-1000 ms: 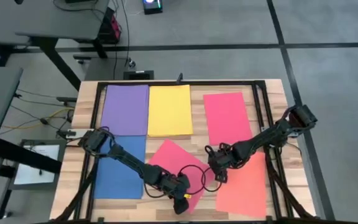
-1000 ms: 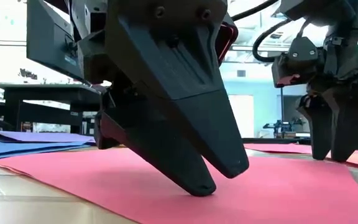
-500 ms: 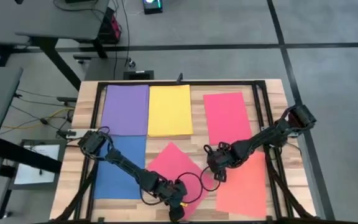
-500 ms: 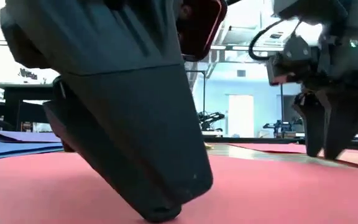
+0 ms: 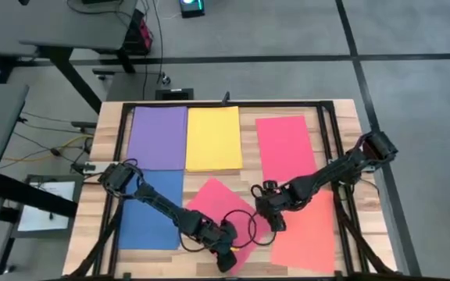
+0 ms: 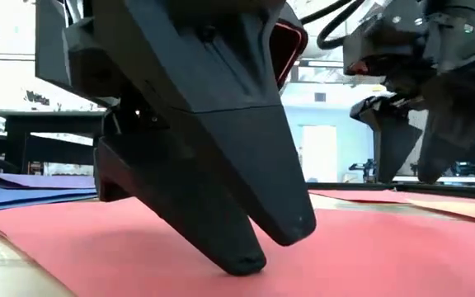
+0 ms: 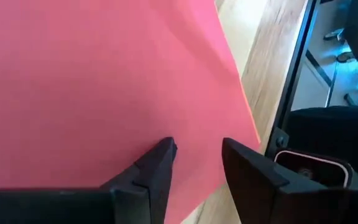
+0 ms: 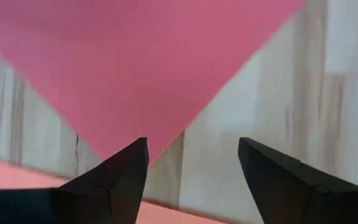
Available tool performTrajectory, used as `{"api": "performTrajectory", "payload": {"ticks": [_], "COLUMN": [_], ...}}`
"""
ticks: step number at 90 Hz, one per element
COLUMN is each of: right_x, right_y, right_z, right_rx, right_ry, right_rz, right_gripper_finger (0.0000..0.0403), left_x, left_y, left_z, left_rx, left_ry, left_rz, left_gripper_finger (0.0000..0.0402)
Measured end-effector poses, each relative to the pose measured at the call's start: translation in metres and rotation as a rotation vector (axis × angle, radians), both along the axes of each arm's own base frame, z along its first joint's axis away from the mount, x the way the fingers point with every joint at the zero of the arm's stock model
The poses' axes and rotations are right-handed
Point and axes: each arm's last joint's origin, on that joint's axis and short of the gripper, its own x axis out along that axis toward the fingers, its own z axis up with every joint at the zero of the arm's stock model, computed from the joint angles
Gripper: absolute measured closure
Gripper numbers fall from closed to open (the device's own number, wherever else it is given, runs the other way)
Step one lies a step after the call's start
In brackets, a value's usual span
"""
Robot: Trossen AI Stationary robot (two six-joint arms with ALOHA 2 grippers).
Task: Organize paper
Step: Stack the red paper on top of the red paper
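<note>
Six paper sheets lie flat on the wooden table: purple (image 5: 157,138), yellow (image 5: 213,138), red-pink (image 5: 286,147), blue (image 5: 151,211), orange-coral (image 5: 307,234) and a second red-pink sheet (image 5: 213,204) that lies tilted at the near middle. My left gripper (image 5: 226,256) is slightly open, slanting down onto this tilted sheet near its near corner. My right gripper (image 5: 270,218) is open and hangs just above the table. Its fingers stand on either side of the tilted sheet's right corner (image 8: 148,134), clear of the paper. My left gripper touches the tilted red-pink sheet with its lower fingertip (image 6: 237,264), a little in from the sheet's near corner. It comes slanting down from above. The other finger (image 6: 295,235) stays just clear of the paper. The sheet (image 7: 73,74) lies flat on the table.
A black frame's rails (image 5: 330,140) run along the table's left, far and right sides. The orange-coral sheet lies close to my right gripper on its right. Bare wood (image 5: 248,168) shows between the sheets. A white printed sheet (image 5: 49,204) lies off the table's left side.
My left gripper went toward the table's near edge and came part of the way back, staying low on the tilted sheet. The sheet's near corner has slid a little toward the near edge. My right gripper has risen slightly and shifted toward the table's left.
</note>
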Motion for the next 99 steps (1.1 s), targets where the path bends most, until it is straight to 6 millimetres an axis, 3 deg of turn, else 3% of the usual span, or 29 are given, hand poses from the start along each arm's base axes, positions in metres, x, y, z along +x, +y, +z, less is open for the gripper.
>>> {"api": "performTrajectory", "payload": {"ticks": [14, 45, 75, 99], "right_x": [0.005, 0.004, 0.003, 0.002], "right_y": [0.002, 0.013, 0.012, 0.009], "right_z": [-0.002, -0.032, -0.033, -0.034], "right_rx": [0.012, -0.026, -0.037, -0.077], "right_ry": [-0.035, 0.074, 0.091, 0.087], "right_rz": [0.003, -0.017, 0.003, -0.048], "right_gripper_finger": [0.0163, 0.0163, 0.0163, 0.0163], "left_x": [0.000, -0.004, -0.006, -0.005], "left_y": [0.000, -0.006, -0.007, 0.003], "left_z": [0.000, 0.000, -0.001, 0.005], "left_rx": [0.006, 0.009, 0.006, -0.029], "left_ry": [-0.004, 0.001, 0.021, 0.070], "left_rz": [-0.012, -0.029, -0.031, -0.044], "left_gripper_finger": [0.0279, 0.0303, 0.0304, 0.0304]}}
